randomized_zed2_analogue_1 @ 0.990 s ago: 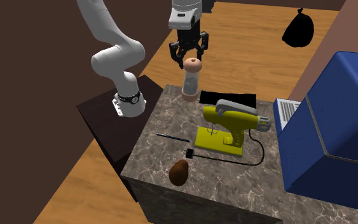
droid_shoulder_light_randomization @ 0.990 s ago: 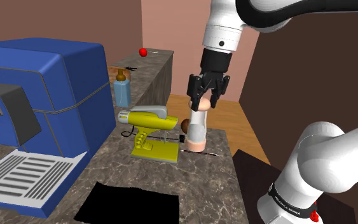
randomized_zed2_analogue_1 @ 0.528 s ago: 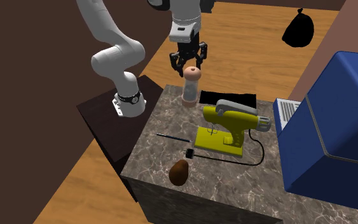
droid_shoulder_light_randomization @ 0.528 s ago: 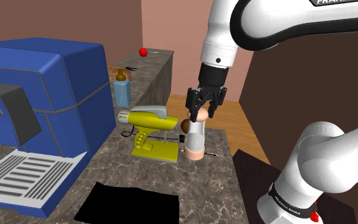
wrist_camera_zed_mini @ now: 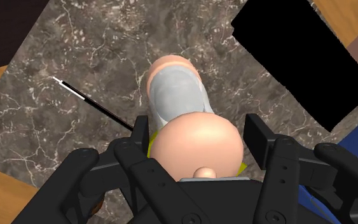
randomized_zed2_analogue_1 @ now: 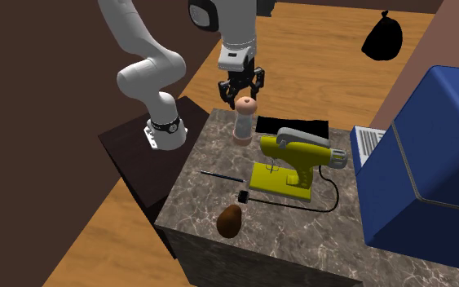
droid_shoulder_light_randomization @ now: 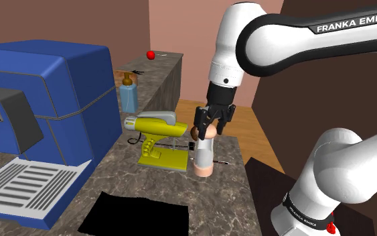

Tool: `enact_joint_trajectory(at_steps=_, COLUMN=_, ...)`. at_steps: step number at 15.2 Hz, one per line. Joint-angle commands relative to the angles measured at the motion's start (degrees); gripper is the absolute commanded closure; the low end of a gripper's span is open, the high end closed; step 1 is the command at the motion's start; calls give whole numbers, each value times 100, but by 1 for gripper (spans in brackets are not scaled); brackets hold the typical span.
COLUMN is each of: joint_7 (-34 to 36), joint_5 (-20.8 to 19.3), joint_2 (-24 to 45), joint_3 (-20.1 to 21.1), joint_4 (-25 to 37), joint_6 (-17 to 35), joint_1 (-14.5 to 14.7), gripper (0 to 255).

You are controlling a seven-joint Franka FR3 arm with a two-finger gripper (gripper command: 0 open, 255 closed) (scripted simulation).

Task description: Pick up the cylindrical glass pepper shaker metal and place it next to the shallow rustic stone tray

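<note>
The pepper shaker (droid_shoulder_light_randomization: 204, 153) is a clear cylinder with a peach cap and base. It stands upright near the marble counter's (droid_shoulder_light_randomization: 180, 194) corner by my stand. My gripper (droid_shoulder_light_randomization: 209, 127) comes down from above and is shut on its cap. In the second exterior view the gripper (randomized_zed2_analogue_1: 241, 96) clasps the shaker (randomized_zed2_analogue_1: 241, 124) just beside a flat black rectangle, the tray (randomized_zed2_analogue_1: 293, 126). In the wrist view the fingers (wrist_camera_zed_mini: 139, 130) flank the cap (wrist_camera_zed_mini: 196, 143). I cannot tell whether the base touches the counter. The tray (droid_shoulder_light_randomization: 136, 214) lies near the counter's front.
A yellow stand mixer (droid_shoulder_light_randomization: 159, 137) stands close behind the shaker, with a big blue coffee machine (droid_shoulder_light_randomization: 39, 107) beyond it. A thin black stick (randomized_zed2_analogue_1: 222, 175) and a brown rounded object (randomized_zed2_analogue_1: 230, 220) lie on the counter. A soap bottle (droid_shoulder_light_randomization: 128, 94) stands farther back. The counter edge is right beside the shaker.
The gripper has come down with the shaker in it, bringing the shaker's base lower toward the counter by the black tray. Nothing else moved.
</note>
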Motion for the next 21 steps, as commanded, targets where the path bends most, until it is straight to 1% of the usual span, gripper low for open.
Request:
enact_joint_trajectory(at_steps=1, joint_7=-21, joint_5=33, joint_2=16, joint_3=27, joint_4=-145, joint_6=164, joint_1=13, gripper=255)
enact_joint_trajectory(at_steps=13, joint_7=-149, joint_5=238, joint_2=343, joint_3=207, joint_4=-847, joint_6=1186, joint_1=78, gripper=255)
enact_joint_trajectory(at_steps=20, joint_7=-149, joint_5=238, joint_2=343, joint_3=207, joint_4=-847, joint_6=1186, joint_1=78, gripper=255)
enact_joint_trajectory(at_steps=21, joint_7=-149, joint_5=238, joint_2=342, joint_3=207, joint_4=-847, joint_6=1185, joint_1=78, gripper=0)
